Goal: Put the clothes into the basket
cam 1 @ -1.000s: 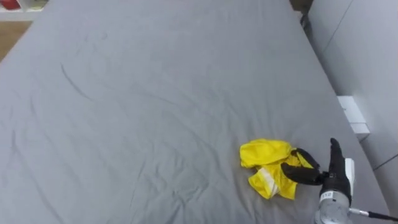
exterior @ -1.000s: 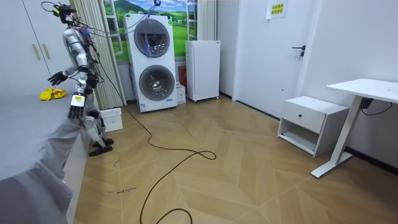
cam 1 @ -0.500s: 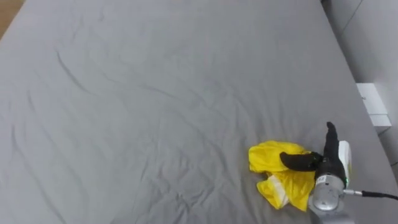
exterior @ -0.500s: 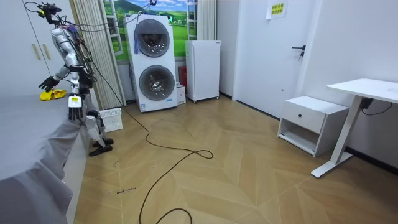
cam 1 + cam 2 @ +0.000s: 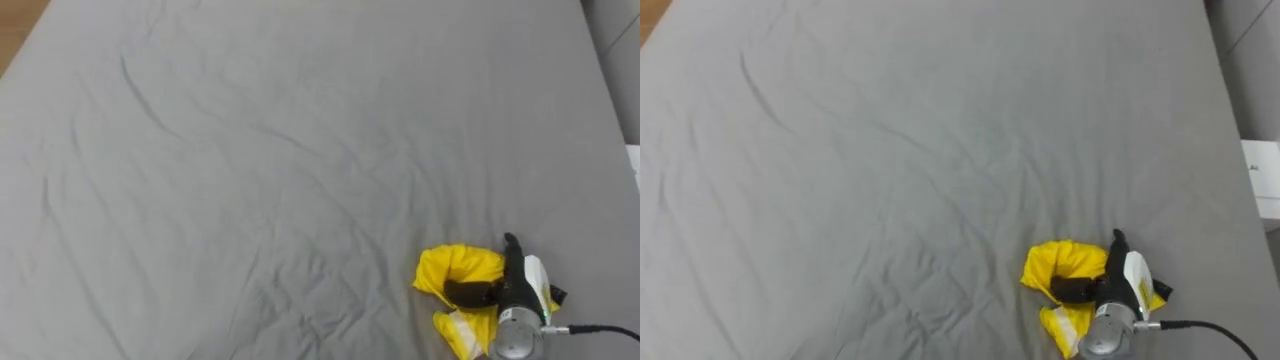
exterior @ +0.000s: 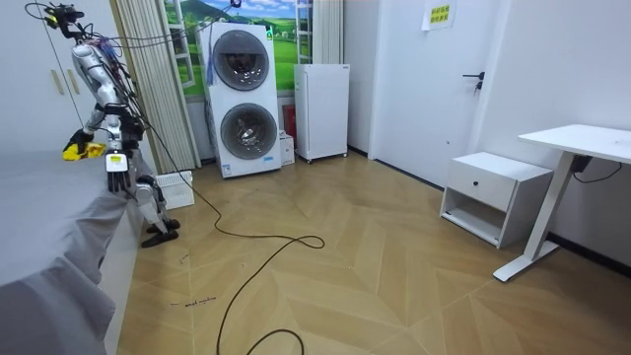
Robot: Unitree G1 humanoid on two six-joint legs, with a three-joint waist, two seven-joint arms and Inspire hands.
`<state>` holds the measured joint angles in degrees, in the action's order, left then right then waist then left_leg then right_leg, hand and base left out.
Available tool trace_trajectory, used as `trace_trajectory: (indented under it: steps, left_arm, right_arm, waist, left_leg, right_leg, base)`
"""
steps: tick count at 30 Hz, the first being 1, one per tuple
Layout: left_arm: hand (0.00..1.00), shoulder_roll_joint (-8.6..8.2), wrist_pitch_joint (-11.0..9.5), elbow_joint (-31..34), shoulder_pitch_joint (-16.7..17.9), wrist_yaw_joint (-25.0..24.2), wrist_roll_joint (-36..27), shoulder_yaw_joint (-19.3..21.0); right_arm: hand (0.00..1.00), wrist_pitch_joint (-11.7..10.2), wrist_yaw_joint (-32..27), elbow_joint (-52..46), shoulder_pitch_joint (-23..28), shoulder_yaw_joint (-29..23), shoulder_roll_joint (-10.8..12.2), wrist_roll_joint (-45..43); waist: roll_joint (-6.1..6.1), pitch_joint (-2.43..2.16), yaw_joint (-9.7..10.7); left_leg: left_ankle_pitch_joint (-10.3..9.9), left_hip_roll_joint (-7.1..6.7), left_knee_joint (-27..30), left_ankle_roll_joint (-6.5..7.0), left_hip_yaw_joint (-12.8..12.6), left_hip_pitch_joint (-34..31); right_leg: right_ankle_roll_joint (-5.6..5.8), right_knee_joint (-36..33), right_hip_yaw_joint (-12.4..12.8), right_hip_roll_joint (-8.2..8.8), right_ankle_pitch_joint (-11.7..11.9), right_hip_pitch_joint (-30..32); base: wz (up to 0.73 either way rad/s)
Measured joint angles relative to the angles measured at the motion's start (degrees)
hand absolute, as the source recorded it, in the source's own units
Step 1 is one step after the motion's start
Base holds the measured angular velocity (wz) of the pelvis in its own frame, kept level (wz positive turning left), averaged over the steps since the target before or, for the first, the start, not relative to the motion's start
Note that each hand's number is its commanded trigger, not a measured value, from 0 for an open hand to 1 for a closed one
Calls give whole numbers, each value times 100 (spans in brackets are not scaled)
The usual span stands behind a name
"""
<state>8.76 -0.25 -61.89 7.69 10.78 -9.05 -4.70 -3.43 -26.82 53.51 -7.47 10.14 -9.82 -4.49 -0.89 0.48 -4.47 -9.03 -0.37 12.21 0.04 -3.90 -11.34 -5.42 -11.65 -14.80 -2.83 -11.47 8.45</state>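
Observation:
A crumpled yellow garment [image 5: 450,272] lies on the grey bed sheet [image 5: 250,150], near the bed's right edge. My right hand [image 5: 520,290] rests on top of it, its thumb stretched across the cloth to the left and its fingers straight, pointing away from me. In the room view I stand at the bedside, leaning over the bed, with the yellow garment [image 6: 79,151] under my right arm. My left hand [image 6: 115,170] hangs at my side with relaxed fingers and holds nothing. A white slatted basket [image 6: 177,188] stands on the floor beside my feet.
The wrinkled sheet stretches far to the left and ahead of the garment. A white box [image 5: 1262,180] sits beyond the bed's right edge. Behind me are a stacked washer and dryer [image 6: 242,99], a curtain and wooden floor.
My right hand has come down onto the garment, thumb still over the cloth. I have leaned further over the bed, so the eye views have shifted.

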Motion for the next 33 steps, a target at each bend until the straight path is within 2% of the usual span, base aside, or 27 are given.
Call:
trace_trajectory:
  steps: [1, 3, 6, 10, 16, 20, 25, 28, 30, 33]
  left_arm:
    - [0, -2, 4, -2, -14, 0, -32, -1]
    - [0, -2, 5, -4, -21, -1, -50, -8]
    - [0, 15, 5, -7, -25, -1, -50, -115]
    - [0, 16, 25, -36, -25, 7, -52, -119]
    - [0, -6, 130, -59, -44, 11, -50, -118]
    - [0, -15, 159, -112, -51, 11, -51, -116]
    - [0, -16, 168, -130, 0, 25, -35, -97]
    - [0, -11, 191, -101, 73, 24, -10, -74]
    - [0, -12, 248, 19, 125, 14, -12, 13]
    - [0, -21, 278, 226, 309, 5, 140, 179]
  right_arm:
    - [100, 41, 1, -12, 25, 1, 0, -30]
    - [100, 54, 0, -14, 88, 0, -1, -45]
    - [100, 36, -56, -51, 270, 95, -87, -47]
    - [100, -25, -49, -63, 344, 108, -246, -183]
    - [100, 3, -33, -62, 527, 116, -251, -476]
    - [100, 167, 101, -71, 631, 215, -132, -476]
    - [100, 267, 206, -154, 657, 203, -97, -521]
    - [100, 378, 206, -381, 692, 195, -103, -518]
    - [100, 423, 207, -638, 716, 106, -110, -520]
    - [100, 421, 226, -1262, 825, -314, -124, -525]
  waist:
    - [-1, 0, 1]
    - [0, 0, 4]
    - [0, -1, 33]
    - [-11, -25, 97]
    - [21, -59, 91]
    - [22, -58, 88]
    - [11, -56, 98]
    - [-14, -38, 109]
    - [-28, -30, 126]
    - [-47, -21, 220]
  left_leg:
    - [0, -5, 13, 12, -1, -10]
    - [7, -25, 35, 32, 2, -7]
    - [21, -50, 22, 55, -2, -9]
    - [31, -61, -15, 71, -58, -1]
    - [31, -59, -95, 71, -73, 84]
    - [37, -57, -134, 80, -84, 197]
    - [49, -61, -174, 99, -182, 365]
    - [50, -63, -235, 100, -222, 543]
    - [50, -62, -247, 101, -235, 596]
    - [53, -70, -262, 106, -235, 656]
  right_leg:
    - [59, -1, -32, 15, -32, -2]
    - [117, 3, -68, 38, -64, -26]
    - [124, 21, -77, 58, -68, -37]
    - [53, 102, -77, 59, -18, -63]
    - [5, 101, -76, 56, 12, -94]
    - [19, 102, -41, 57, 4, -181]
    - [84, 104, 89, 58, -33, -306]
    - [88, 114, 143, 54, -36, -435]
    - [85, 111, 207, 49, -34, -451]
    - [68, 106, 247, 47, -24, -494]
  base:
    - [6]
    - [9]
    - [7]
    - [0]
    - [-1]
    - [-3]
    - [-11]
    - [-12]
    - [-12]
    - [-4]
